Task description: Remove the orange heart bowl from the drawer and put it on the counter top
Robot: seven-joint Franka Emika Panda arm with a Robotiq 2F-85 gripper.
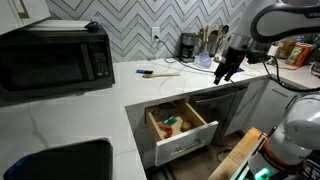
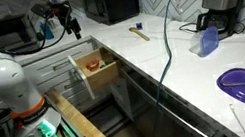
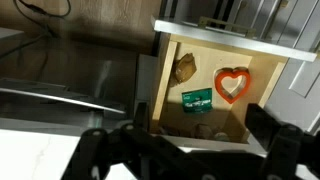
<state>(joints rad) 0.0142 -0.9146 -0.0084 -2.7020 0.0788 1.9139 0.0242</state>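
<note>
The small orange-red heart-shaped bowl lies in the open white-fronted wooden drawer, just beside a flat green item. The black tool hangs above the drawer, fingers spread wide, holding nothing.

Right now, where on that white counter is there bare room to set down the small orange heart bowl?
Bare: the white stone counter top between the blue-handled utensil and the open white-fronted drawer, and in front of the black microwave. Crowded: the back corner by the black coffee maker.
</note>
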